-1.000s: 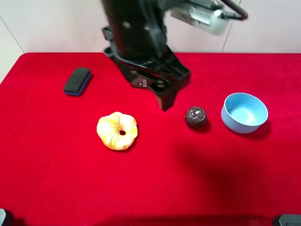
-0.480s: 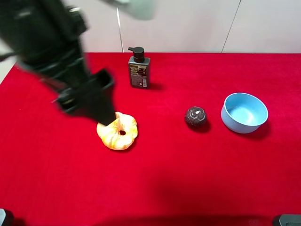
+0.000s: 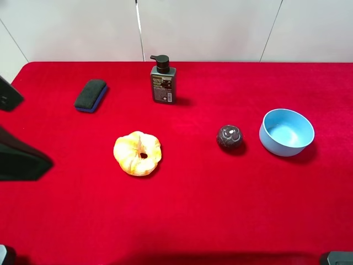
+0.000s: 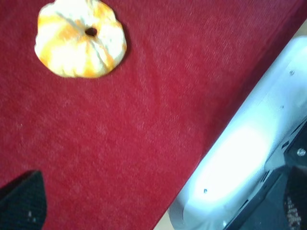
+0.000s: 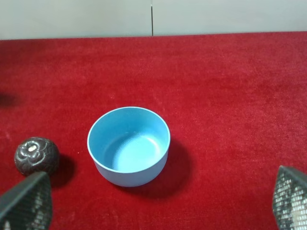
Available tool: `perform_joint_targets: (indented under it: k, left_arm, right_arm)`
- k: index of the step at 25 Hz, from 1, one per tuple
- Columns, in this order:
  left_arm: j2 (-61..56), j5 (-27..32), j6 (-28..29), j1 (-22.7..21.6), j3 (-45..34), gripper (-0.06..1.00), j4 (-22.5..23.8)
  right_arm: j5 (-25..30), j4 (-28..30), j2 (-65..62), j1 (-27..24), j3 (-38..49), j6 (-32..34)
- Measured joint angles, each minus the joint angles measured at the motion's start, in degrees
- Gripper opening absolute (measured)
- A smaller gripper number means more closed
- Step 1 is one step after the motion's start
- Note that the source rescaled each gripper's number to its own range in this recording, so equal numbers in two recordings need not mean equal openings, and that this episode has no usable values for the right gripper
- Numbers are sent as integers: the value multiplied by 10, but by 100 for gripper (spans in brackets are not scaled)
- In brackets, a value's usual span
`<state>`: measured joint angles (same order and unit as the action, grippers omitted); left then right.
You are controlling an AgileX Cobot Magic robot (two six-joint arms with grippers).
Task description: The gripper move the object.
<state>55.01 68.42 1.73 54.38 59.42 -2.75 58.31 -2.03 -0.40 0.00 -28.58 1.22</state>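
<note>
The object point(image 3: 229, 136), a small dark ball with a pale flower mark on top, sits free on the red bench point(image 3: 220, 210), just beside the blue bowl point(image 3: 287, 132) and well apart from the orange pumpkin-shaped thing point(image 3: 137, 153); nothing touches it. Farther back stand a dark pump bottle point(image 3: 163, 80) and a black-and-blue eraser block point(image 3: 91, 95). The left claw point(image 3: 14, 141) shows only as dark finger ends at the bench's left edge, far from the ball, and its wrist view catches both fingers, spread wide. The right claw point(image 5: 156, 201) stands spread wide, a finger at each lower corner of its view, empty, with the ball just beyond one finger point(image 5: 26, 203) and the bowl between. The risk, as I judge it: the ball is round and could roll if a finger nudges it off-centre, and it lies so close to the bowl that a closing finger could knock the bowl instead. The bottle's label carries print, too small to read.
</note>
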Motion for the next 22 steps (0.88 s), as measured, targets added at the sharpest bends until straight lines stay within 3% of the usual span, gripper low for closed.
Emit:
perform_joint_targets:
  k: [5,9,15,17,18,22]
  left_arm:
    - [-35,0,-1,-7,-7,100,38]
    - [-78,0,-2,-50,-32,100,50]
    - [-171,0,-2,-168,-115,100,53]
    - [-185,0,-2,-188,-133,100,54]
    - [-219,-5,-2,-233,-165,100,54]
    - [-277,-38,-2,-305,-223,100,54]
  right_arm:
    - [0,0,0,0,0,0]
    - [0,0,0,0,0,0]
    - [0,0,0,0,0,0]
    - [0,0,0,0,0,0]
    - [0,0,0,0,0,0]
    - [0,0,0,0,0,0]
